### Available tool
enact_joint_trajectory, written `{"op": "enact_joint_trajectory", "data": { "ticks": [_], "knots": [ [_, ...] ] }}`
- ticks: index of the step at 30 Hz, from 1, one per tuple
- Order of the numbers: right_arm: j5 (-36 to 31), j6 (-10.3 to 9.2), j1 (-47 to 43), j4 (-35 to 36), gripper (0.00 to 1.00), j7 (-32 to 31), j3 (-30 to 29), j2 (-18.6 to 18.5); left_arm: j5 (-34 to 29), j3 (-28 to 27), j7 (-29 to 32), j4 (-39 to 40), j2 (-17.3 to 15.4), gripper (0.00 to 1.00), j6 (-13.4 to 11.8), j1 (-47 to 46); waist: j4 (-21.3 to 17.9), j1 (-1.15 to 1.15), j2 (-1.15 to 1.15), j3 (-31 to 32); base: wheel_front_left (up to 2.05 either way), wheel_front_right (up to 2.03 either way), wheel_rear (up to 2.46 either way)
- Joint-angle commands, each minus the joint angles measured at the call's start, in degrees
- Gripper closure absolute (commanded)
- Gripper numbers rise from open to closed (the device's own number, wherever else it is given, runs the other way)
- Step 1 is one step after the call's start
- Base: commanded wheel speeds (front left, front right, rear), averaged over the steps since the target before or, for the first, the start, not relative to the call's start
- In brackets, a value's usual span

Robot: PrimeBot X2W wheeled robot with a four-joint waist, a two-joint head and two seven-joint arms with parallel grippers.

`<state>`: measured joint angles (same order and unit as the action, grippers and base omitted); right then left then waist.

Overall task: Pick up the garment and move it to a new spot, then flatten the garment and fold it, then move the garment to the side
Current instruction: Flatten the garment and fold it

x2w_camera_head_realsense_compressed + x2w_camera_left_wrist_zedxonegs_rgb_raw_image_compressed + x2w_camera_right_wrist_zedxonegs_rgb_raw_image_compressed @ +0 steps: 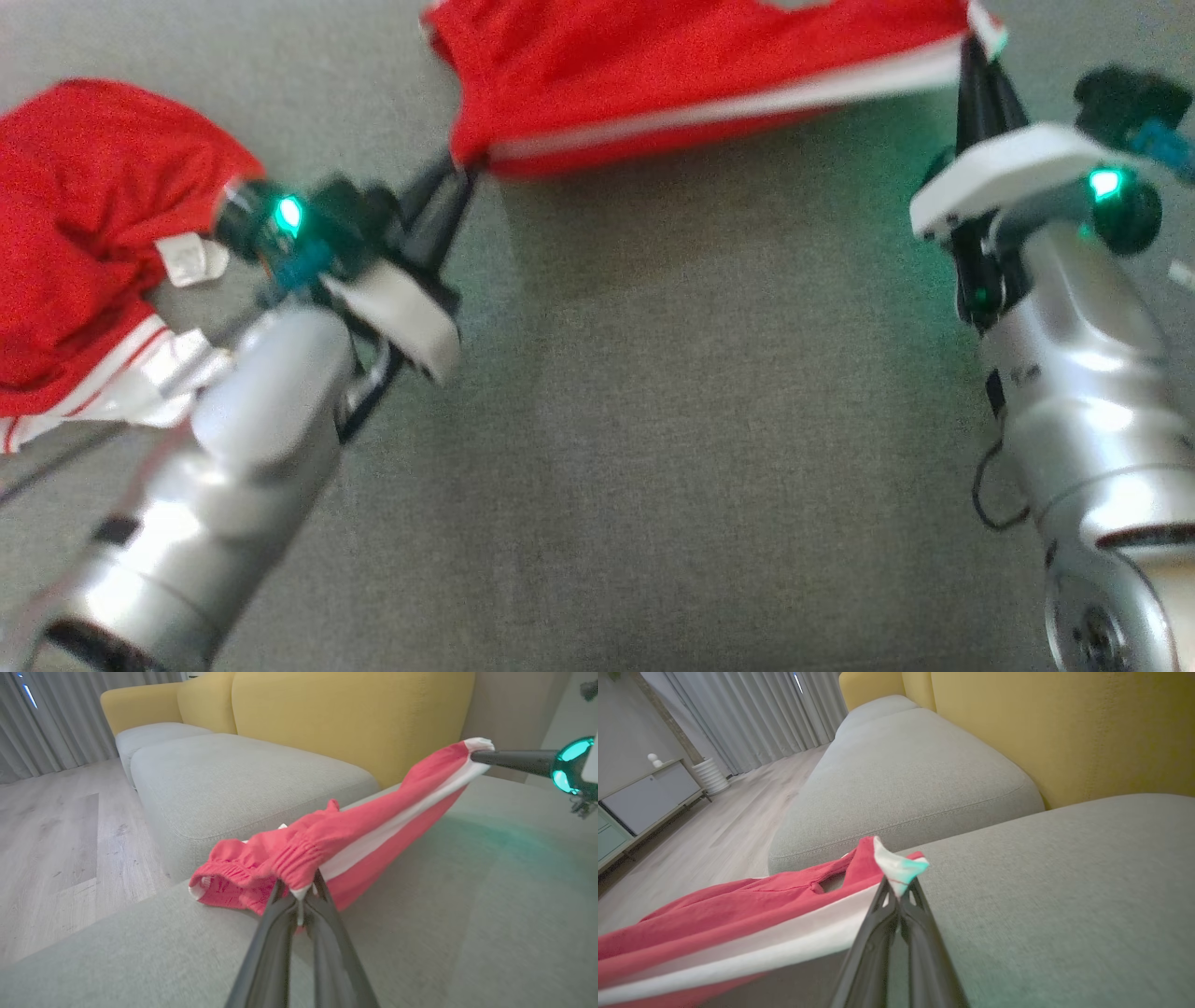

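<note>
I hold the red shorts (691, 75) stretched left-to-right: left gripper (459, 177) pinches the waistband (299, 861) end, right gripper (973, 51) pinches the far corner.

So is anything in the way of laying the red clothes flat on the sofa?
Nothing visible. The left gripper and right gripper both pinch the red garment, stretched over bare grey cushion. Another red cloth lies off to the robot's left, apart from it.
</note>
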<state>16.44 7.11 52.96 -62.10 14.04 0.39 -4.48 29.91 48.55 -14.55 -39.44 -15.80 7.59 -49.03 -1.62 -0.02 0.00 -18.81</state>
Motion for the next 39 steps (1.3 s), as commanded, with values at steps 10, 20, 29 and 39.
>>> {"op": "enact_joint_trajectory", "data": {
  "ticks": [10,20,29,39],
  "knots": [
    [5.68,0.37,-10.37,2.95,1.0,-1.72,2.31,-1.43,-4.56,-1.82,-0.44,5.44,0.19,1.0,-1.33,11.74,0.88,0.02,0.0,11.64,0.0,0.0,0.0],
    [10.68,0.37,-22.73,10.96,1.0,-5.24,1.64,-2.87,-5.15,-2.77,-0.44,10.0,0.99,1.0,-4.04,24.24,1.11,0.02,0.0,19.61,0.0,0.0,0.0],
    [12.12,0.37,-37.94,27.74,1.0,-10.34,-7.91,-2.83,-6.1,-0.58,-0.24,16.69,1.47,1.0,-6.33,31.65,2.5,0.02,0.0,21.71,0.0,0.0,0.0],
    [3.84,0.37,-40.42,45.25,1.0,-20.18,-15.73,0.85,-5.9,-0.8,2.02,19.83,1.27,1.0,-6.88,28.98,4.92,0.02,0.0,18.32,0.0,0.0,0.0]
  ]
}}
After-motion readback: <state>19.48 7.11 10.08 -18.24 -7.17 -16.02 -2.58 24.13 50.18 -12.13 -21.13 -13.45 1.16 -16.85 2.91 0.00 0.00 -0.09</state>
